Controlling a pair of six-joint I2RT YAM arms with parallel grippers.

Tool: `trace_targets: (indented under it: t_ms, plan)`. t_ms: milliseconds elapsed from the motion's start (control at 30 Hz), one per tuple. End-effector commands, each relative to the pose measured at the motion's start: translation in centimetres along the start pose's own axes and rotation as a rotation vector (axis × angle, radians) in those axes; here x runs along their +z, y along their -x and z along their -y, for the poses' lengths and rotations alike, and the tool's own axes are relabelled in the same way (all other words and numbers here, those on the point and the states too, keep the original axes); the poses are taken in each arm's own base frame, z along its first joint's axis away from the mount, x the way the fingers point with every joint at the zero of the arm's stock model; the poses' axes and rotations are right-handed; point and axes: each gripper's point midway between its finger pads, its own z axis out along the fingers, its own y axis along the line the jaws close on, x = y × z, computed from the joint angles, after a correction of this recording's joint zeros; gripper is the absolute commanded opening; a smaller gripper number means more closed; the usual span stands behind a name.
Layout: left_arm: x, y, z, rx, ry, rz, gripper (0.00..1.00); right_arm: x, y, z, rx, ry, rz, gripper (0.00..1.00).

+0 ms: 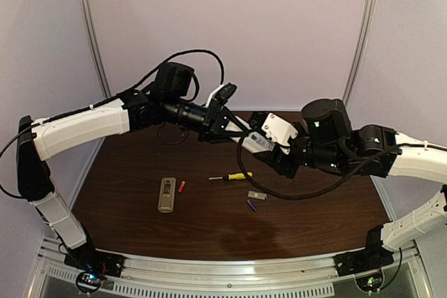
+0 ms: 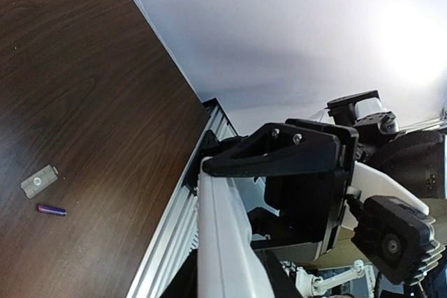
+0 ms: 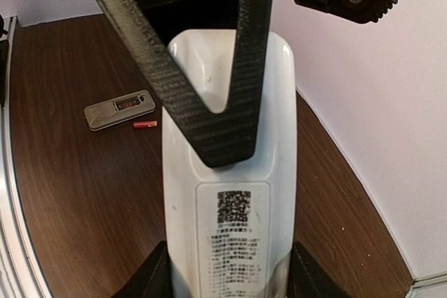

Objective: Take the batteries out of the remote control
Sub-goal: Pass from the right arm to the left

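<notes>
The white remote (image 3: 230, 193), being grasped by the right pincer (image 3: 227, 273), is being pressed at its upper end by the left pincer (image 1: 243, 132) (grip cannot be told) and could be levered loose.

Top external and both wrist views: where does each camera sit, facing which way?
Top external: above and behind, looking down on the table; left arm and right arm show.
Left wrist: on the left arm, facing the right arm; left fingers at the white remote.
Right wrist: looks along the white remote toward the grey remote; right fingers at bottom.
Shared: both wrists see the white remote.
</notes>
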Motion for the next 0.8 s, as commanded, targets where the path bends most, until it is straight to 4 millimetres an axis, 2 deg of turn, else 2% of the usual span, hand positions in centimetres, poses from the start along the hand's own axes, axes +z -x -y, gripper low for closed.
trace_targets:
  t_ms: [0, 133, 267, 400, 433, 567, 767]
  plan:
    - [0.5, 0.4, -0.2, 0.026, -0.009, 0.019, 0.23, -0.8, 1.9, 0.6, 0.023, -0.021, 0.053, 0.0]
    - [0.6, 0.3, -0.4, 0.026, -0.006, 0.017, 0.1, -0.8, 1.9, 0.7, 0.027, -0.022, 0.053, 0.0]
    - [0.4, 0.4, -0.1, 0.038, -0.005, 0.025, 0.01, -0.9, 2.2, 0.8, 0.053, -0.031, 0.06, 0.01]
    - [-0.2, 0.3, -0.1, 0.056, 0.014, 0.048, 0.0, -1.2, 2.2, 1.4, 0.124, -0.06, 0.066, 0.54]
    - [-0.4, 0.1, -0.2, 0.057, 0.021, 0.054, 0.0, -1.3, 2.1, 1.5, 0.135, -0.063, 0.067, 0.6]
    - [-0.8, 0.0, -0.7, 0.073, 0.048, 0.067, 0.0, -2.2, 1.8, 2.2, 0.172, -0.091, 0.075, 0.85]
    - [-1.7, 0.4, -2.1, 0.099, 0.148, 0.116, 0.0, -3.5, 1.1, 3.9, 0.261, -0.169, 0.07, 0.97]
